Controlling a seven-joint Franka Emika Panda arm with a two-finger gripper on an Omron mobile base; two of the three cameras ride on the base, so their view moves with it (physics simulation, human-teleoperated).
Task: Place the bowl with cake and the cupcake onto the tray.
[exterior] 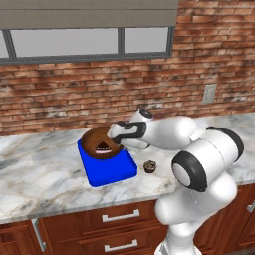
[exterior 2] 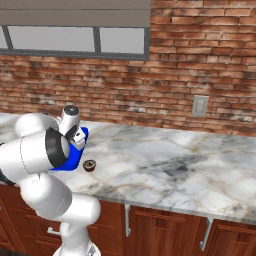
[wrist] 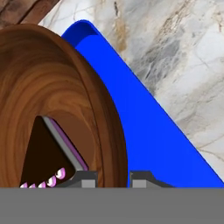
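Clamped on the rim of the bowl with cake (exterior: 101,143), your gripper (wrist: 113,178) holds it over the tray's (exterior: 110,171) far end, while the cupcake (exterior: 150,166) remains on the counter (exterior: 45,174) just right of the tray.

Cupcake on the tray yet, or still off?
Off. The cupcake sits on the marble counter, apart from the blue tray by its right edge.

no readable text, label, brand, number or sign appears on anything in these views.
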